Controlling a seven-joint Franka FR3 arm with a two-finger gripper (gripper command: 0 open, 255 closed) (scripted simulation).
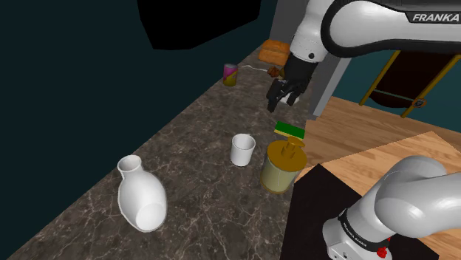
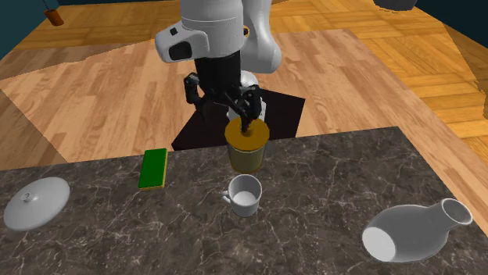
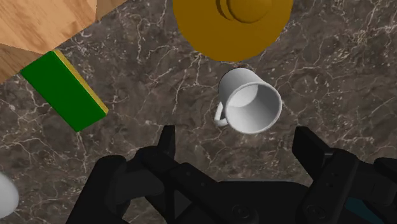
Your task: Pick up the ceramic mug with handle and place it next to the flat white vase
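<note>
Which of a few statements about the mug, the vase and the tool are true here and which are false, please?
1. The mug stands upright on the counter. True.
2. The tool is shut on the mug. False: it is open above the mug and holds nothing.
3. The vase lies on its side. True.
4. The mug touches the vase. False: they are apart, with bare counter between them.
5. The sponge lies inside the mug. False: it lies flat on the counter, apart from the mug.
</note>
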